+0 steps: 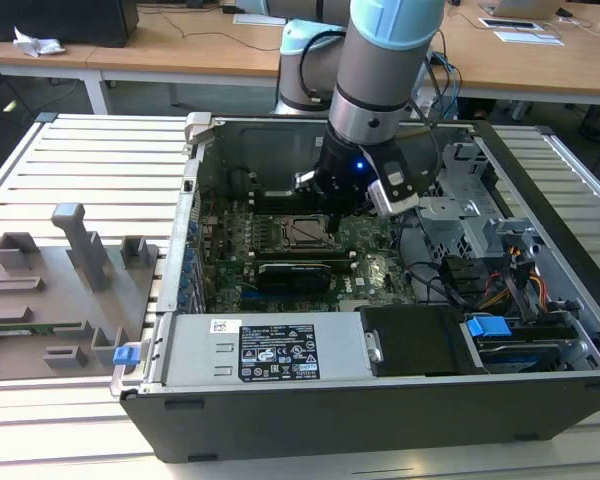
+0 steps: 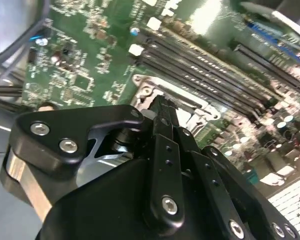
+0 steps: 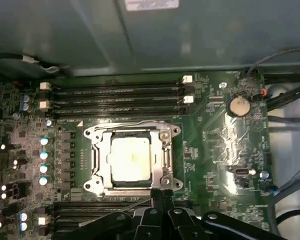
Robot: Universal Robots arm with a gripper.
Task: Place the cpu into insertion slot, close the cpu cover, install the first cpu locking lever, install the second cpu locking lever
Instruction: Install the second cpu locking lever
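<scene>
While the black fingers (image 3: 161, 196) sit pressed together, holding nothing, at the edge of the square silver-rimmed socket (image 3: 132, 158), the small silver square chip (image 3: 130, 158) lies inside it. A bump there could scratch the green board (image 3: 217, 150).

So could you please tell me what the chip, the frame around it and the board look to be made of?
The chip looks like bare metal with a matte silvery top that catches light evenly. The frame seems to be stamped sheet metal, judging by its bright glints. The board looks like green lacquered laminate with a glossy sheen.
</scene>
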